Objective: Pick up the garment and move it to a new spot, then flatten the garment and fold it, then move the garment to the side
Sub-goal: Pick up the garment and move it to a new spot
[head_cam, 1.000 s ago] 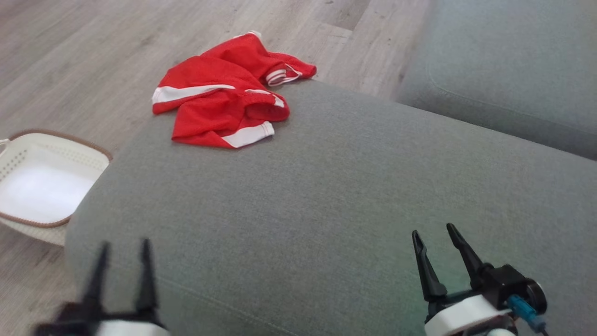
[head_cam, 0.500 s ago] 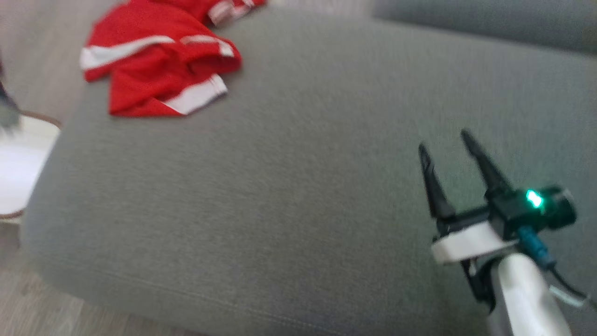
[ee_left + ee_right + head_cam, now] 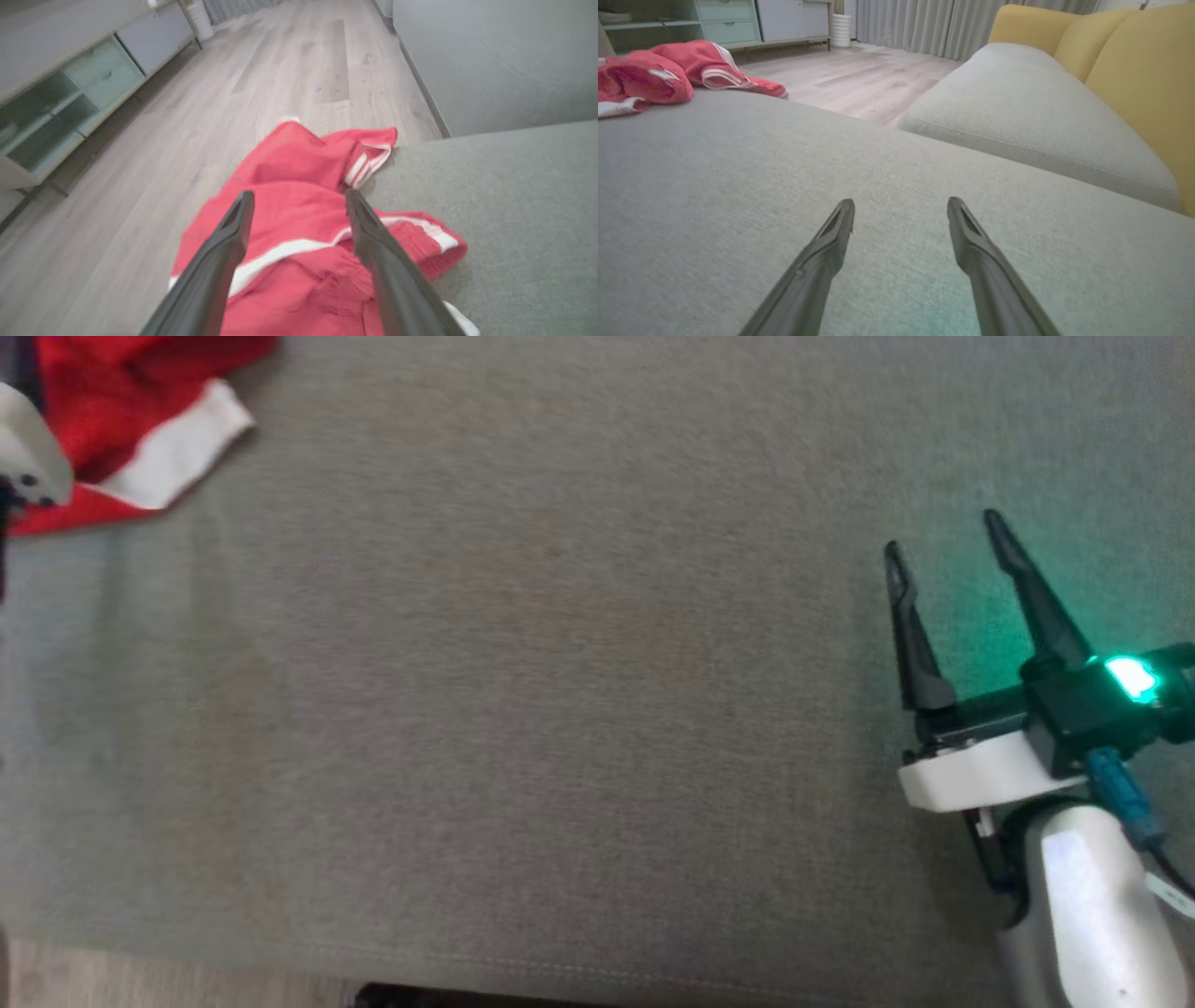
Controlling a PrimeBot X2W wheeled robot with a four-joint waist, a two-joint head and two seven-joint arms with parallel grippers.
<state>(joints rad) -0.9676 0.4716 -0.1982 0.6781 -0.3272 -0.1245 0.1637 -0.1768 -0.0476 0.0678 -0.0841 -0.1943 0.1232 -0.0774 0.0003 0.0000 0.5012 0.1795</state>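
- Red garment point(image 3: 121, 420) with white bands: crumpled, not flattened, lying at the far left corner of the grey cushion point(image 3: 523, 691). In the head view the upper left corner of the frame cuts it off.
- Left end effector point(image 3: 299, 193): fingers spread apart, gripping nothing. In the left wrist view they point at the garment, with the red cloth and one white stripe showing between them. They are above the cloth, not touching it.
- Right end effector point(image 3: 944, 532): fingers apart and empty, over bare cushion at the right, well apart from the garment. A green lamp point(image 3: 1130, 677) glows on its wrist and tints the fabric beneath.
- Garment's far edge reaches the cushion's rim, with wooden floor point(image 3: 280, 70) beyond.
- Second grey cushion point(image 3: 1027, 107) lies beyond the first across a gap, with a yellow backrest point(image 3: 1148, 70) beside it.
- Cabinet point(image 3: 70, 102) with glass doors stands across the floor. Grey curtains point(image 3: 906, 23) hang further off.
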